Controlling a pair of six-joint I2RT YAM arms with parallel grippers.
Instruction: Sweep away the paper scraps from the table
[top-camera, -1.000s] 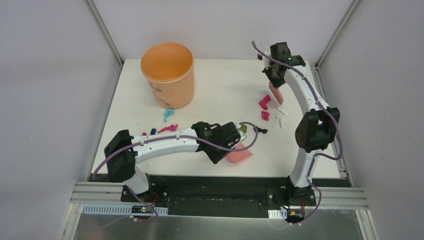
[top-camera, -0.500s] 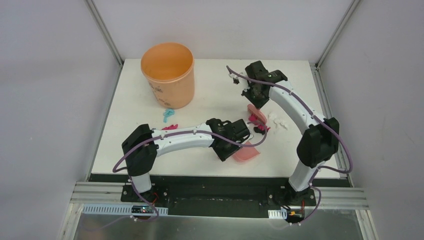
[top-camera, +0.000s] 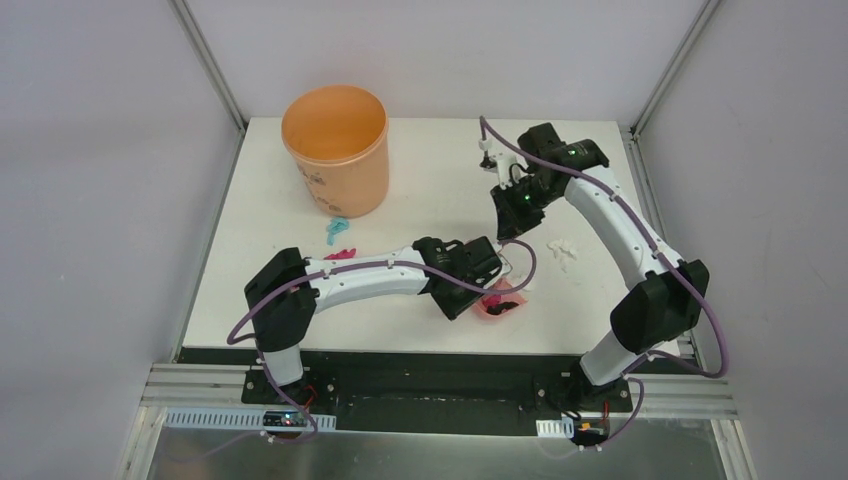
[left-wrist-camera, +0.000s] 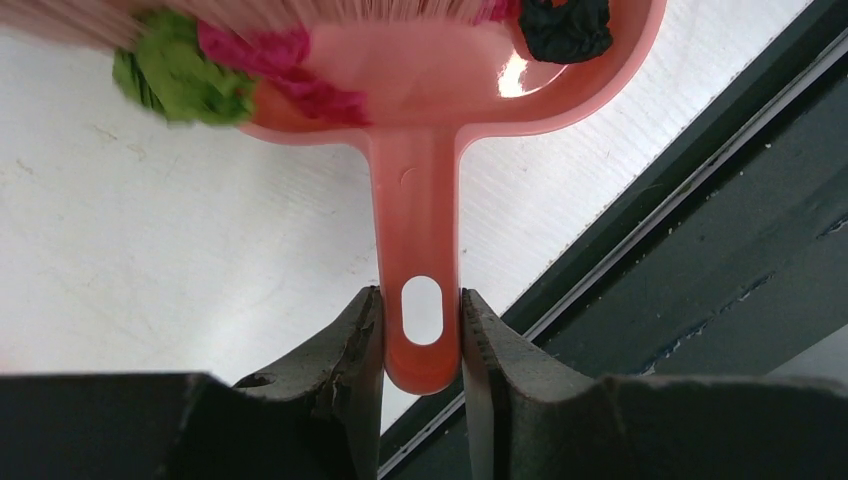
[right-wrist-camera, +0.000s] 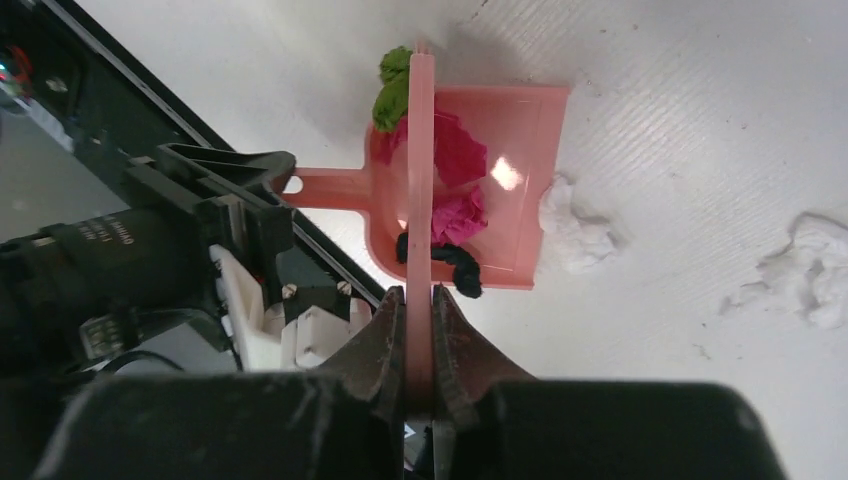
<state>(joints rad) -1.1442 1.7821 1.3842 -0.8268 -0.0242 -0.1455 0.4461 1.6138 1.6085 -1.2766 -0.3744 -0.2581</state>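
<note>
Orange bucket (top-camera: 335, 150) sits at the far left corner of the table (top-camera: 440, 180) and hasn't moved. A light blue scrap (top-camera: 337, 231) and a magenta scrap (top-camera: 338, 256) lie left of centre, same spots as a second ago, so your left side isn't swept yet. Left jaws are part open and clamped on both sides of the handle of the pink dustpan (left-wrist-camera: 421, 200). The pan lies close to the near edge, right of centre, and has slid slightly right. Main change: the magenta wads (right-wrist-camera: 455, 150) that lay out toward the right edge are now inside the pan. A black wad (right-wrist-camera: 452, 265) hangs on its side rim and a green wad (right-wrist-camera: 392, 88) sits at its back rim, maybe half out, hard to tell. Right jaws are pinched almost shut on the pink brush (right-wrist-camera: 421, 190), which swung in from near the far right corner to over the pan. White wads (right-wrist-camera: 572, 228) lie just beside the pan mouth and further right, missed. I'd say you've collected one batch, with the left cluster and the whites still to go and nothing dumped yet.
</note>
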